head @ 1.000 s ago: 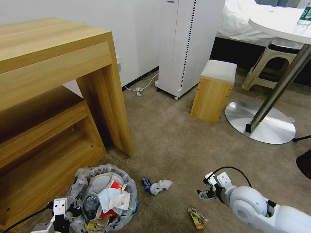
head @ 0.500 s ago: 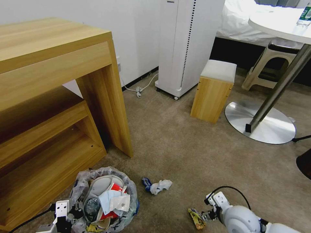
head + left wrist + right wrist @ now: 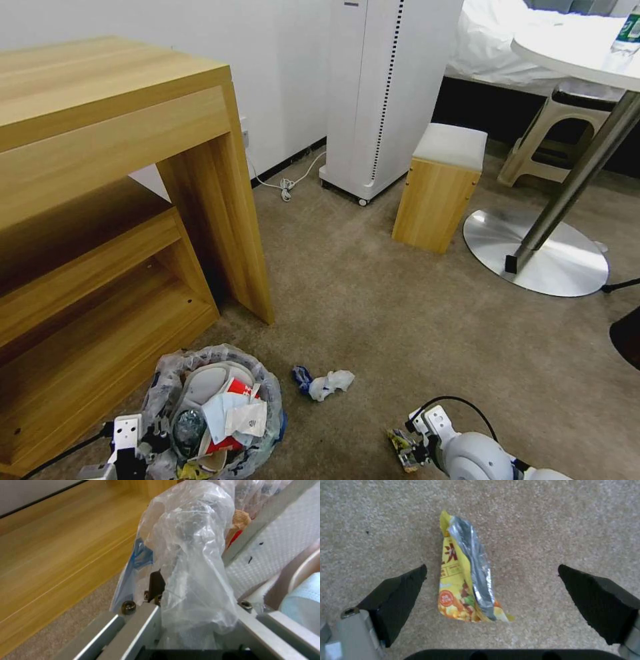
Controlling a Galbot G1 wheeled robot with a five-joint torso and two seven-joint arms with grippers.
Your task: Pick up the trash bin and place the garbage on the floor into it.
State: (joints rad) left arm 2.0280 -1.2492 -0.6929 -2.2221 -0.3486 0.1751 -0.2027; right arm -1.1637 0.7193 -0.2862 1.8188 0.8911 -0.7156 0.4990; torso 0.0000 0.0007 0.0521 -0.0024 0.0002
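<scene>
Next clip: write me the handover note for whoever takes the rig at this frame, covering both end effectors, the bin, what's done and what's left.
Left end effector: shut on the trash bin at its bagged rim, beside the wooden desk.
Right end effector: open, low over the floor, fingers straddling the yellow wrapper, not touching it.
Done: bin holds a slipper, a red-white paper bowl, a bottle and papers.
Left: the yellow wrapper, plus the tissue with blue scrap lying on the carpet near the bin.

Bright, even indoor light; soft shadows, wide-angle bending at edges, wrist views perhaps slightly blurred.
</scene>
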